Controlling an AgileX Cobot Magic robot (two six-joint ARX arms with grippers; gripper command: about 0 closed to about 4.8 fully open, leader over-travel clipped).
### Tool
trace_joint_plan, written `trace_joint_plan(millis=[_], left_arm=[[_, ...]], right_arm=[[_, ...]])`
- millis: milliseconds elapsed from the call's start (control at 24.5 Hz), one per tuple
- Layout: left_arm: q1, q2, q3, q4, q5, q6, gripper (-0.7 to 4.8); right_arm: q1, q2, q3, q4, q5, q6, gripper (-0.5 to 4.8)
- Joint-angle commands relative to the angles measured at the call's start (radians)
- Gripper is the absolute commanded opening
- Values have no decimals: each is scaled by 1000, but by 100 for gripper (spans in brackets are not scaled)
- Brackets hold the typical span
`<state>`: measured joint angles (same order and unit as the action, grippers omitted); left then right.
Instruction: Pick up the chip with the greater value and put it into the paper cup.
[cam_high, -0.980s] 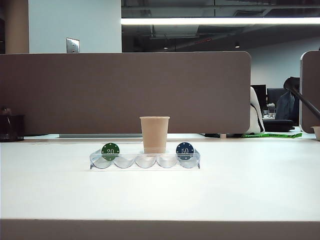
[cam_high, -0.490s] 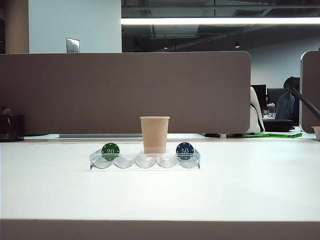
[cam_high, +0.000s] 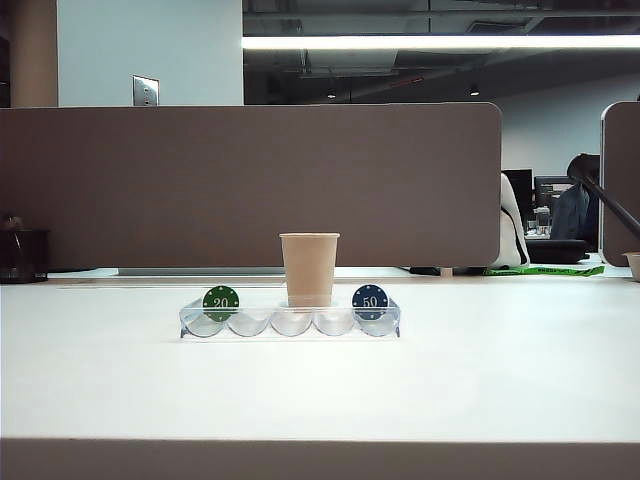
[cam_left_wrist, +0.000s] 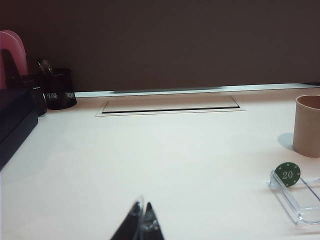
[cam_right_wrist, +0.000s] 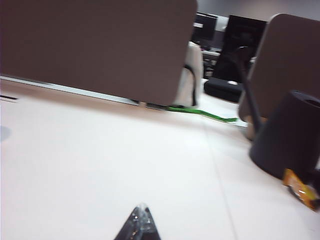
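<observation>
1. Exterior view: a clear tray (cam_high: 290, 322) holds a green 20 chip (cam_high: 221, 301) at its left end and a blue 50 chip (cam_high: 370, 300) at its right end; the cup (cam_high: 309, 269) stands just behind the tray's middle. No black 100 chip shows, so the 50 is the greater value in sight. No arm appears here.
2. Step in hand: approach not begun; next, I judge, an arm must reach the tray with its jaws parted.
3. Left wrist view: left gripper (cam_left_wrist: 142, 222) closed, empty, well short of the 20 chip (cam_left_wrist: 287, 174) and cup (cam_left_wrist: 306, 125).
4. Right wrist view: right gripper (cam_right_wrist: 140, 222) closed, empty, over bare table (cam_right_wrist: 100, 165); neither tray nor chips appear.
</observation>
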<state>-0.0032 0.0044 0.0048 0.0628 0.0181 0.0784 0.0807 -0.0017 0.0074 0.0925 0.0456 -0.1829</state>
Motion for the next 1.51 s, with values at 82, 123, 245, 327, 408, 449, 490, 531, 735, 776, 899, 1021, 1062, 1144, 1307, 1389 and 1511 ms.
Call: trace_joint_plan(millis=[82, 123, 245, 327, 408, 449, 490, 531, 735, 776, 899, 1021, 1062, 1144, 1307, 1389, 1511], left_arm=[[2, 1, 3, 6, 2, -8, -5], [2, 1, 3, 6, 2, -8, -5], [2, 1, 3, 5, 4, -8, -5], [2, 1, 3, 5, 4, -8, -5], [2, 1, 3, 5, 4, -8, -5], [2, 1, 3, 5, 4, -8, -5], [2, 1, 3, 5, 4, -8, -5], [2, 1, 3, 5, 4, -8, -5], [2, 1, 3, 5, 5, -8, -5], [2, 1, 3, 5, 5, -8, -5], [2, 1, 3, 5, 5, -7, -5], [2, 1, 3, 5, 5, -7, -5], [2, 1, 3, 5, 5, -7, -5], [2, 1, 3, 5, 5, -7, -5], [2, 1, 3, 5, 5, -8, -5], [2, 1, 3, 5, 5, -8, -5], [2, 1, 3, 3, 5, -8, -5]], right_arm=[[-1, 0, -1, 20, 78, 2, -6], [-1, 0, -1, 24, 82, 6, -6], [-1, 0, -1, 37, 89, 28, -6], [-1, 0, -1, 39, 94, 52, -6], [-1, 0, -1, 39, 76, 73, -5], [-1, 0, -1, 39, 58, 77, -5], [-1, 0, -1, 39, 35, 78, -5], [-1, 0, -1, 39, 15, 78, -5], [-2, 0, -1, 46, -23, 78, -5], [-2, 0, -1, 49, -23, 78, -5], [-4, 0, -1, 62, -23, 78, -5], [-24, 0, -1, 65, -27, 79, -5], [-37, 0, -1, 66, -32, 81, -5], [-61, 0, -1, 68, -68, 90, -5], [-140, 0, -1, 69, -158, 123, -5], [-159, 0, -1, 68, -161, 131, -5], [-155, 0, -2, 62, -161, 130, -5]])
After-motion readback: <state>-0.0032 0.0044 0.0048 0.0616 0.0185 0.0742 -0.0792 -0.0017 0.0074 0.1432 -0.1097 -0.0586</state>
